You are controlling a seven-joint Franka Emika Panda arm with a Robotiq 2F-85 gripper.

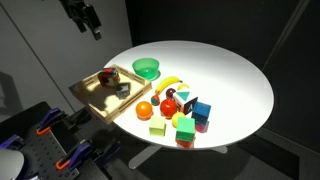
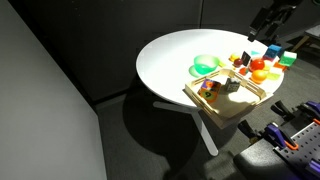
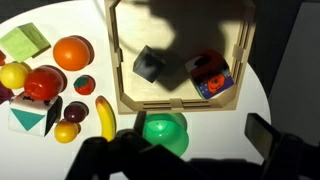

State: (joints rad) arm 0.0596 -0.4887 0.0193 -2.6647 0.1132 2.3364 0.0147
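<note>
My gripper (image 3: 200, 128) is open and empty, high above the round white table (image 1: 230, 80). It shows in both exterior views (image 1: 88, 20) (image 2: 272, 20). In the wrist view a green bowl (image 3: 163, 132) lies below, by the left finger; it shows in both exterior views too (image 1: 147, 68) (image 2: 205, 65). Beyond it is a wooden tray (image 3: 165, 103) (image 1: 84, 99) (image 2: 214, 106) holding a dark block (image 3: 150, 65) and a red, blue and orange toy (image 3: 210, 75).
Beside the tray lie a banana (image 3: 105, 118) (image 1: 170, 83), an orange (image 3: 72, 52) (image 1: 145, 110), a red apple (image 3: 42, 82), a lemon (image 3: 12, 75), a green block (image 3: 25, 42) and other coloured blocks (image 1: 200, 110). Dark and light grey panels surround the table.
</note>
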